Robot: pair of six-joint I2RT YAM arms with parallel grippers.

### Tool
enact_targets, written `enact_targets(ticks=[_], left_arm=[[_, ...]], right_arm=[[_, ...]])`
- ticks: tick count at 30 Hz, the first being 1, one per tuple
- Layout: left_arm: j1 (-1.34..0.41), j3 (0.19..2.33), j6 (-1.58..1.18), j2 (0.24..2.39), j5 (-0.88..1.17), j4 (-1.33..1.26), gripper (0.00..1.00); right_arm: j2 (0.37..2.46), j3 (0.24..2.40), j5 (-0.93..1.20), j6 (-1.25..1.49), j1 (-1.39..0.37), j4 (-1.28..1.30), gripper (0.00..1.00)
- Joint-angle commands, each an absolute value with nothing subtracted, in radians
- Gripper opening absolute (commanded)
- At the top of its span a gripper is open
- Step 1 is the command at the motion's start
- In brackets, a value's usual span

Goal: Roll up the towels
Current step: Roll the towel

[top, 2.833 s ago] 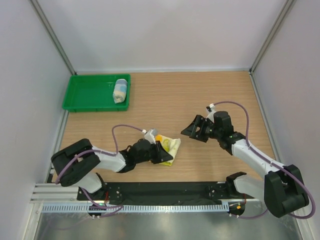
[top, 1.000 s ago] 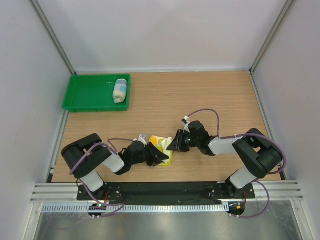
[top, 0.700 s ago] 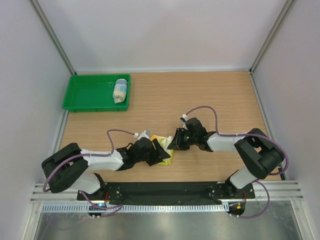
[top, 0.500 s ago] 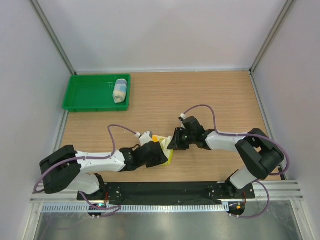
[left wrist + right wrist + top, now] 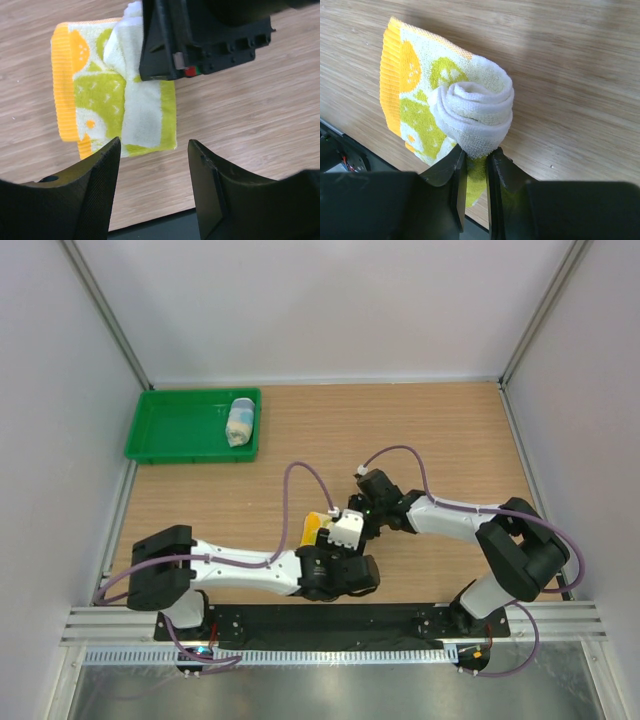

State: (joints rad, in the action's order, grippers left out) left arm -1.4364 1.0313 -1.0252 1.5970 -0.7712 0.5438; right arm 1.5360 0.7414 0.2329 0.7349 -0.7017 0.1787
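Sitting rolled in the green tray (image 5: 170, 430), from above, is the blue towel (image 5: 240, 421). Left wrist: left fingers (image 5: 100, 190) are hovering parted, empty, over the yellow-green towel (image 5: 100, 100) on the table (image 5: 250, 125). Right wrist: right fingers (image 5: 457, 170) are pinching its half-rolled core, likely needing more turning.

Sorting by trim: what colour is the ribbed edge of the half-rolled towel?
Orange, on the towel; clearest in the left wrist view.
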Motion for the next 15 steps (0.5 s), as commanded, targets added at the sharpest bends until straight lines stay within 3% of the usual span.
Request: enact_targets(ticks=[1, 15], left_arm=[[-1.468, 1.092, -0.916, 1.654, -0.922, 0.585, 0.58], [-1.503, 1.149, -0.733, 1.812, -0.92, 0.436, 0.57]], right_arm=[[1.52, 0.767, 0.204, 0.718, -0.71, 0.247, 0.16], [1.52, 0.762, 0.27, 0.726, -0.713, 0.216, 0.17]])
